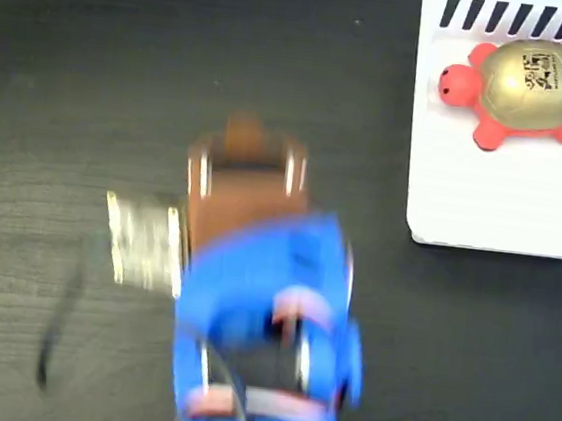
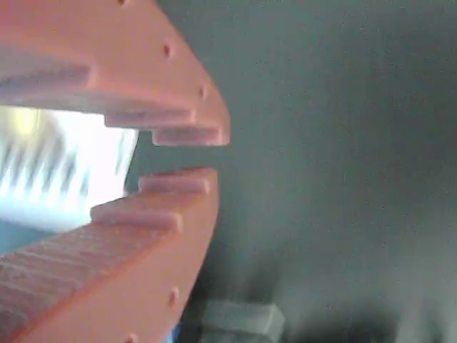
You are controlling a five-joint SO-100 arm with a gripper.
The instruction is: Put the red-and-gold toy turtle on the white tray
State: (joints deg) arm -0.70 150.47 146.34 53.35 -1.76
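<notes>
Turtle on tray; pincer (image 2: 182,158) empty, nearly closed.

We note the red-and-gold toy turtle (image 1: 520,87) resting on the white tray (image 1: 502,209) near its striped edge, the blurred arm well apart over the dark worktop (image 1: 95,70). We judge it light and squishy with a slick shell; grip across the shell's sides.

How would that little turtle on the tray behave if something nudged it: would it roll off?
Probably not. The red-and-gold toy turtle sits flat on its feet on the white tray, so it would likely slide rather than roll. Its shiny domed shell may be slippery to pinch. It looks small and probably light.
</notes>
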